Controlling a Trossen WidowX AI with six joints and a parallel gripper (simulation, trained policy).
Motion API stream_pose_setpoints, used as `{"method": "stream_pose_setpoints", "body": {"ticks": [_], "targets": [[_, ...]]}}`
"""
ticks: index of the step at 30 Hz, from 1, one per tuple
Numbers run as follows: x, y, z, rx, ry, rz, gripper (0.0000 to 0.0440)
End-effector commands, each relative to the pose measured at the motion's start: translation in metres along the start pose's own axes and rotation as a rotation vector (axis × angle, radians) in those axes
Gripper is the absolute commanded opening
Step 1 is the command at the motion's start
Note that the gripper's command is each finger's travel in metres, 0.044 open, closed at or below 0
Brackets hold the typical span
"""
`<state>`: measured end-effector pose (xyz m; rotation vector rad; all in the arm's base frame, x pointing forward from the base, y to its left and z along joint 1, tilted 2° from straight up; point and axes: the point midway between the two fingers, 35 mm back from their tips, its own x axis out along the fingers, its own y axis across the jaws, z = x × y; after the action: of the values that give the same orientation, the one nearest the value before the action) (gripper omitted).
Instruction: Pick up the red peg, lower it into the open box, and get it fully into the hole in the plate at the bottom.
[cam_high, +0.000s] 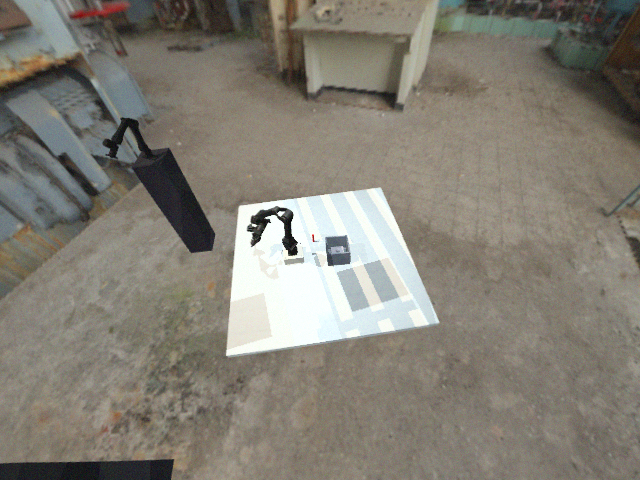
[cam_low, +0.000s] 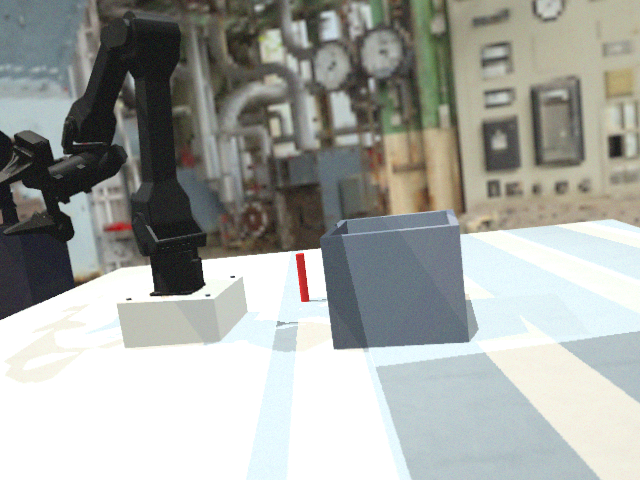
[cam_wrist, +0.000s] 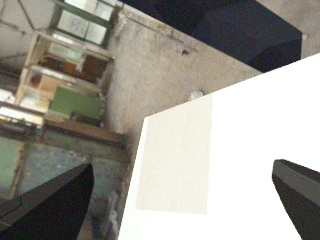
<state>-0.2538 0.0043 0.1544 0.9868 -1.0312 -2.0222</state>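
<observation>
The red peg stands upright on the table, between the arm's base and the box. The open grey-blue box stands beside it, to its right in the exterior view. A lighter plate shows inside the box in the top view; its hole is too small to make out. My gripper is open and empty, with its fingers wide apart in the wrist view. It hangs above the table on the far side of the arm's base from the peg and box.
The arm's white base block sits on the striped table. A tall dark pillar with another black arm stands off the table's left side.
</observation>
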Motion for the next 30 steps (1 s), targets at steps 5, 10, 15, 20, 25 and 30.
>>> {"method": "stream_pose_setpoints", "body": {"ticks": [5,10,15,20,25,30], "targets": [[-0.014,-0.013,-0.005,0.151,-0.011,-0.088,0.044],[-0.03,-0.025,-0.009,0.305,-0.041,-0.169,0.044],[-0.047,-0.035,-0.014,0.458,-0.082,-0.243,0.044],[-0.065,-0.045,-0.02,0.612,-0.132,-0.313,0.044],[-0.083,-0.053,-0.028,0.766,-0.188,-0.376,0.044],[-0.101,-0.061,-0.036,0.92,-0.252,-0.434,0.044]]}}
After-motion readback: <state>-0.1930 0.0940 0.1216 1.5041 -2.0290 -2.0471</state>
